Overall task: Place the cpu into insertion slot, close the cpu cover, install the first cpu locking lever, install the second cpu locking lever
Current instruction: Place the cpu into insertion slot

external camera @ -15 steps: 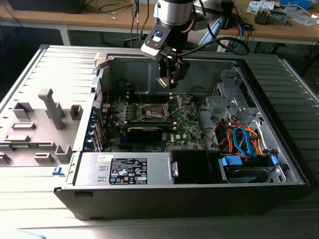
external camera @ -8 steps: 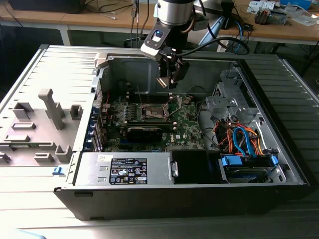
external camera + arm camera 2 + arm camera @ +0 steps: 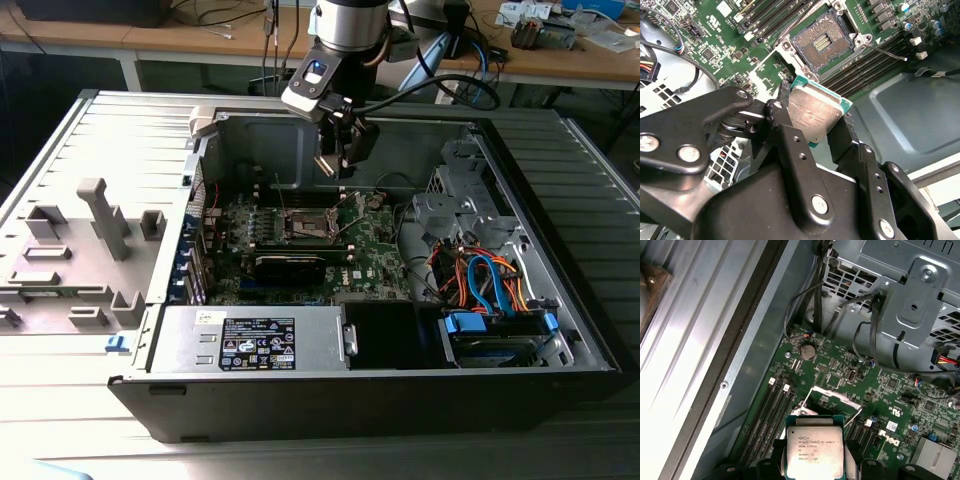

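Observation:
My gripper [image 3: 338,160] hangs inside the open computer case, above the green board and slightly toward the rear wall from the insertion slot [image 3: 305,225]. It is shut on the cpu [image 3: 815,112], a silver-topped square chip with a green edge, pinched at two opposite sides by the black fingers [image 3: 785,125]. The first wrist view shows the cpu [image 3: 815,452] flat side up. The insertion slot [image 3: 822,45] lies bare, its brownish pin field exposed. The cpu cover [image 3: 832,394] stands raised past the chip. A thin locking lever [image 3: 888,52] sticks out beside the slot, unlatched.
Long black memory slots [image 3: 865,65] flank the socket. A black card [image 3: 290,265] lies in front of it. A power supply [image 3: 250,340] fills the case's front, and a drive cage with blue and orange cables [image 3: 490,285] the exterior view's right. Grey fixtures [image 3: 100,215] stand outside on that view's left.

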You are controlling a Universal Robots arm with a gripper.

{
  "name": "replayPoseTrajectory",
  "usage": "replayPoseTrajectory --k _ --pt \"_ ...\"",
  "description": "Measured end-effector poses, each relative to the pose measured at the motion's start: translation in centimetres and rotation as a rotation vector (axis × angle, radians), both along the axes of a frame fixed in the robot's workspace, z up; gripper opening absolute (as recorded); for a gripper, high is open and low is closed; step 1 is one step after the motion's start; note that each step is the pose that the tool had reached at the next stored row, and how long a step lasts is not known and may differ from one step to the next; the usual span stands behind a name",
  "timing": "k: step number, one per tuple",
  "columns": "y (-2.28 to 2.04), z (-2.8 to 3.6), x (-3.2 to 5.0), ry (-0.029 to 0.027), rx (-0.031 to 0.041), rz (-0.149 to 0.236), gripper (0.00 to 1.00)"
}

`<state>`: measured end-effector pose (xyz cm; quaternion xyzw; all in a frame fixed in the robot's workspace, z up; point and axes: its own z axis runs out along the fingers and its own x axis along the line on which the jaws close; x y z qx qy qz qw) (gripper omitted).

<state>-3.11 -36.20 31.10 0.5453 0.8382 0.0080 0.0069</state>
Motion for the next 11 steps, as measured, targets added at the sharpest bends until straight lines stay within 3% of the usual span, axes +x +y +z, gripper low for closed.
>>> replayPoseTrajectory --k 11 --pt "0.0 -0.02 0.0 0.0 0.0 -0.014 0.55"
